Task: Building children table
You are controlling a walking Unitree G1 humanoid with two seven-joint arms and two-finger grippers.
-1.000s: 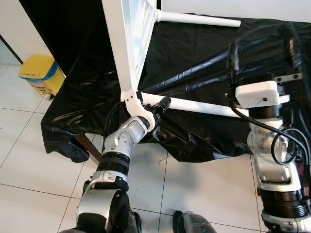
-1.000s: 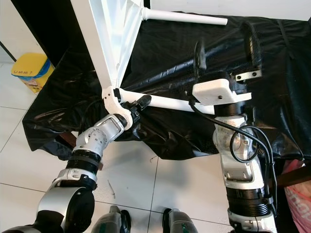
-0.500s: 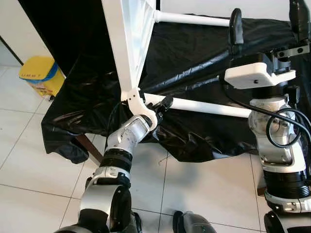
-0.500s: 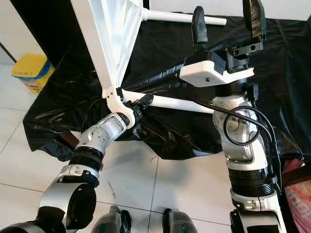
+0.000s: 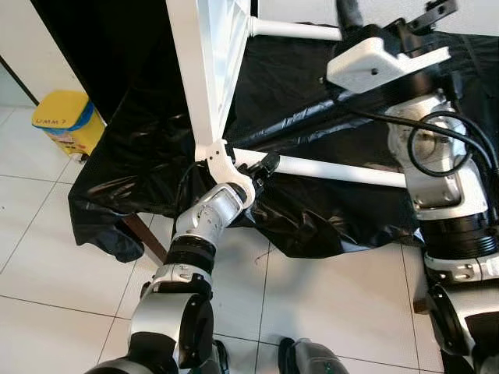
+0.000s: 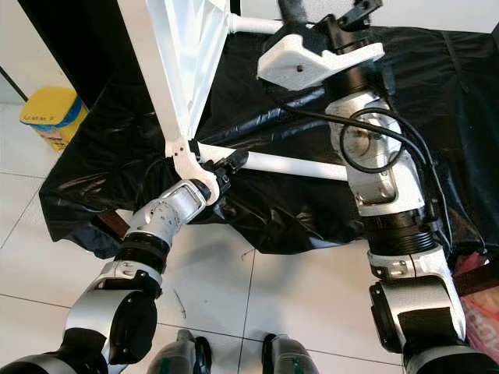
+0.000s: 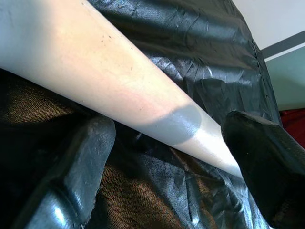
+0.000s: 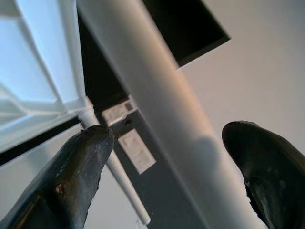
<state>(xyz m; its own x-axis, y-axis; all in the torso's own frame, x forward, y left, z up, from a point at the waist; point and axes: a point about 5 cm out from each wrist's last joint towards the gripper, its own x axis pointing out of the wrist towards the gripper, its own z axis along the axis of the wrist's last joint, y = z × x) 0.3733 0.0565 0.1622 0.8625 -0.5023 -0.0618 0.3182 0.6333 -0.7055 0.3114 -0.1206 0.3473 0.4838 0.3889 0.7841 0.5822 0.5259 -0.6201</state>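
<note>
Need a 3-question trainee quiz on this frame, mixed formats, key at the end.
1. True or false: the left hand sits at the lower table leg, next to where it joins the white tabletop frame.
2. The right hand is: A) hanging idle by the floor, B) raised by the upper table leg, C) resting on the yellow bin.
3. Fill in: the table parts lie on a surface draped with a ____ plastic sheet.

Key: 1 true; 2 B; 3 black.
</note>
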